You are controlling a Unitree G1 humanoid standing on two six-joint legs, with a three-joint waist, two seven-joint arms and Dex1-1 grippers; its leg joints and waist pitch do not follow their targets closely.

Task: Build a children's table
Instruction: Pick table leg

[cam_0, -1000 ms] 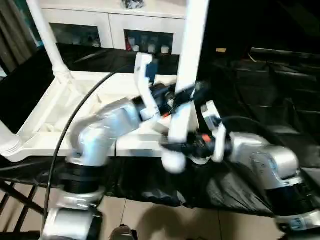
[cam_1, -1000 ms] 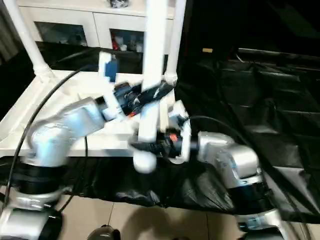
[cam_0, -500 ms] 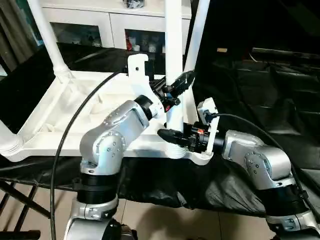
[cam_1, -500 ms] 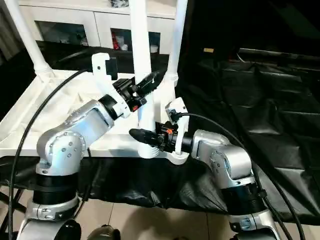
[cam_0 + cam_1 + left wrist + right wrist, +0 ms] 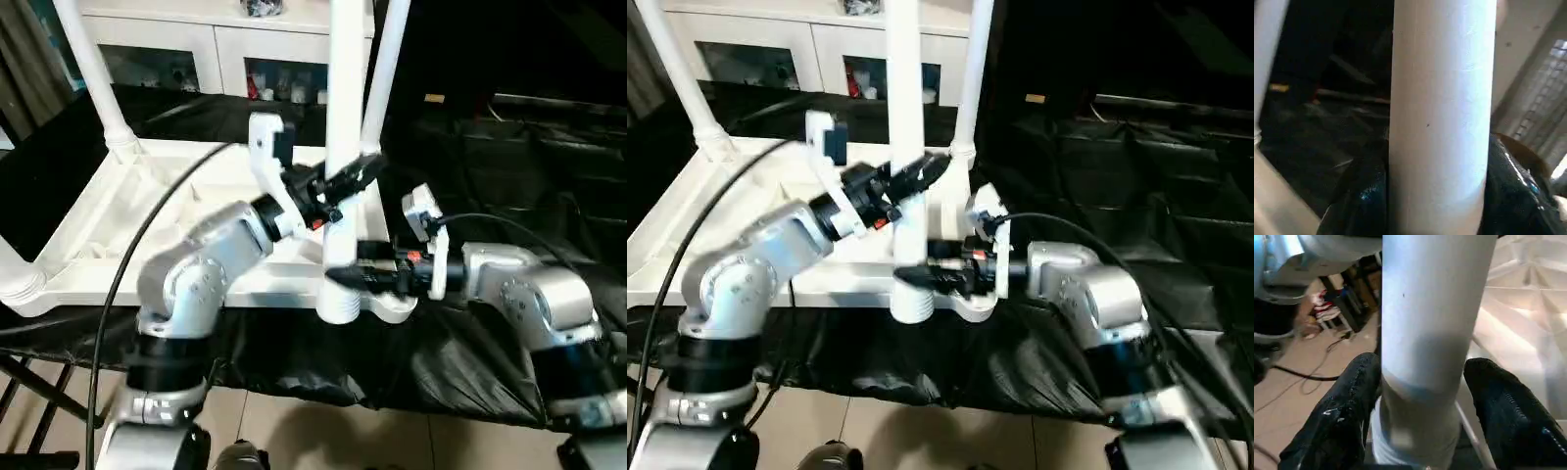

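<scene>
With the children's table [image 5: 147,211] lying upside down on a surface [image 5: 509,166] draped in black sheeting, three legs already stand upright and a fourth leg [image 5: 343,147] is poised at the near right corner socket [image 5: 377,305]. The moulded plastic looks light, rigid and smooth, so the leg is likely to slip under a loose grip; take hold low on the shaft, close to the socket. The left end effector [image 5: 345,184] is clamped on the leg at mid-height. The right end effector [image 5: 345,274] straddles its base with gaps either side, not gripping. A white glass-doored cabinet [image 5: 196,49] stands behind; tiled floor [image 5: 323,431] lies below.
</scene>
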